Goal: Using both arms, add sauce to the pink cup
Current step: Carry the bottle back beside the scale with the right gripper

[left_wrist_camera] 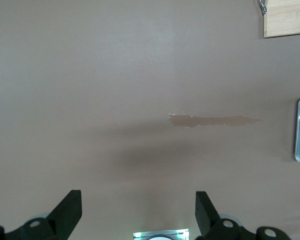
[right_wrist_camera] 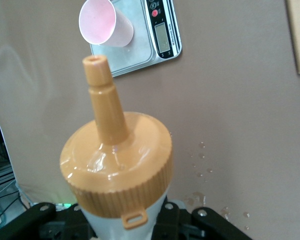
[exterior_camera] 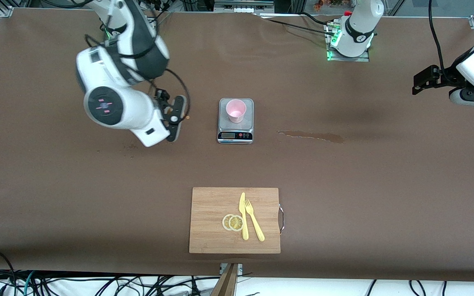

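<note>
right gripper (exterior_camera: 174, 119) grips sauce (right_wrist_camera: 117, 165) beside pink cup (exterior_camera: 235, 110); left gripper (left_wrist_camera: 137, 212) open, waits.

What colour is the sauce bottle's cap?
Orange-tan; the cap shows best in the right wrist view.

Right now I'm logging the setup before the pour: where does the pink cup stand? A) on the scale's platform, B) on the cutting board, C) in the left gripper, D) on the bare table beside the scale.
A: the pink cup stands upright on the scale, and the right wrist view shows the same.
</note>
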### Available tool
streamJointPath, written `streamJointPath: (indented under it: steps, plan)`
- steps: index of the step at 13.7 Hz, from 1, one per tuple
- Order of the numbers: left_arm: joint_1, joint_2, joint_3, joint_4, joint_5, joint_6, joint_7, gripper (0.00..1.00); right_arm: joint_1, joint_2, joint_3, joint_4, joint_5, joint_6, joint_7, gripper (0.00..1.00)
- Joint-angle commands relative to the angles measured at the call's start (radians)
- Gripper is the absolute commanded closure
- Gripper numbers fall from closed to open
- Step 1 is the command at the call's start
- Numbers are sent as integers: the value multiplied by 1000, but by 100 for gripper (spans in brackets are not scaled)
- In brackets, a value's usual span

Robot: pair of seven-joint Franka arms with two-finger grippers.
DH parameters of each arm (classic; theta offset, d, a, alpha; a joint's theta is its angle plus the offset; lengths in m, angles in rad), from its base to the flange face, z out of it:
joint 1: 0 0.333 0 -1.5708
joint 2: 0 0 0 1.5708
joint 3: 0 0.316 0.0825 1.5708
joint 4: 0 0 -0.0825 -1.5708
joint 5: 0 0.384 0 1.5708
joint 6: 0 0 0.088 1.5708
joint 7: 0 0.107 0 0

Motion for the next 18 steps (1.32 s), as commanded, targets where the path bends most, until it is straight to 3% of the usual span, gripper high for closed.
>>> streamJointPath:
  steps: [1,11,18]
  plan:
    - [5,8,0,24,-4,-21,16,0,-103,-105,14,-130,69,46,-161,88]
    - [11,5,0,24,-25,-56,11,0,-484,-116,14,-361,327,119,-880,88]
    - [18,26,0,25,-71,-44,-9,0,-628,18,14,-483,479,172,-1259,88]
